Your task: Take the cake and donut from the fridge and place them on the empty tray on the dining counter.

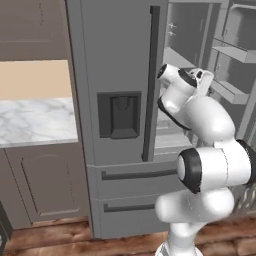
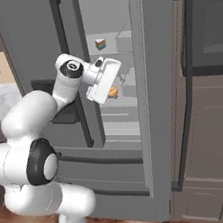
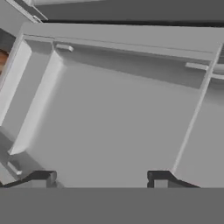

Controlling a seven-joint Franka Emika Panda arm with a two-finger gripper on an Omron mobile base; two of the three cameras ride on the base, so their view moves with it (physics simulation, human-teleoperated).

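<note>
In front of the open fridge [image 2: 147, 103], the gripper [image 3: 99, 177] (fingers apart, empty) hangs clear of the donut [image 2: 113, 91]; the cake [image 2: 101, 44] sits a shelf higher.

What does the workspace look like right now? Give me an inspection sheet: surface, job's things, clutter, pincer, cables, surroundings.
Surface: grey shelves inside the tall grey French-door fridge, right door swung open.
Job's things: rainbow-layered cake wedge on an upper shelf; orange-tan ring donut on a lower shelf, partly hidden by the hand.
Clutter: nothing seen.
Pincer: two dark-tipped pincer, open and empty, facing the inner side of the open right fridge door.
Cables: nothing seen.
Surroundings: white-grey marble wall counter left of the fridge; brown cabinets to its right; wooden floor.
</note>
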